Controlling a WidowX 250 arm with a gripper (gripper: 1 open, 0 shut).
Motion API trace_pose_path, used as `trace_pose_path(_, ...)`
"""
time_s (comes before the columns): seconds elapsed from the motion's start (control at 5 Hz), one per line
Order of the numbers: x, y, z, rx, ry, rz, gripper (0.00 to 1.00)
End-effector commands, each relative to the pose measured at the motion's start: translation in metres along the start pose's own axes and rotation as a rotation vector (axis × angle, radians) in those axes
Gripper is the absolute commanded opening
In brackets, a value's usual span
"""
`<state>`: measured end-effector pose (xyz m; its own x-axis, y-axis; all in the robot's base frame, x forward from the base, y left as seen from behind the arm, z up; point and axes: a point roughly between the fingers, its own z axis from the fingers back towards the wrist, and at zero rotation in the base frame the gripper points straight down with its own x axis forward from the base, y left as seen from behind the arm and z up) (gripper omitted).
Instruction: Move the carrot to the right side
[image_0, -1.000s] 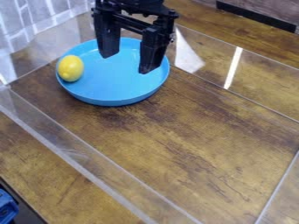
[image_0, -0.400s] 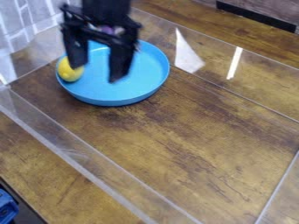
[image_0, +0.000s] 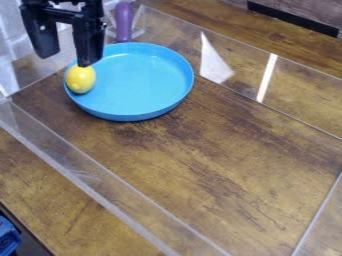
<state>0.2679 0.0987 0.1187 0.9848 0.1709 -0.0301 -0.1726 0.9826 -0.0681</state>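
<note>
Table: your dark wooden tabletop (image_0: 227, 170) — glossy, glare streaks.
Pan: round blue plastic pan (image_0: 140, 80), upper left.
Gripper: your black two-finger gripper (image_0: 66, 46) — fingers spread apart, empty, above pan's left rim.
Carrot: small yellow rounded piece (image_0: 82, 78) on pan's left edge, just below the fingers.

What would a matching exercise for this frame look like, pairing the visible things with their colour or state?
Column one:
1. pan
2. small round object
3. end effector
4. table

Column two:
A. yellow, lying at the pan's left edge
B. brown wood grain
C. blue, round
D. black, jaws open, above the yellow object

Pairs: 1-C, 2-A, 3-D, 4-B
</note>
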Motion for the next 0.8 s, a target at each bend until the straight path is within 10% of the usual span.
trace_pose_path(0.0, 0.02, 0.01, 0.005, 0.007, -0.066, 0.016, 1.0)
trace_pose_path(0.6, 0.057, 0.029, 0.013, -0.004, -0.081, -0.099, 1.0)
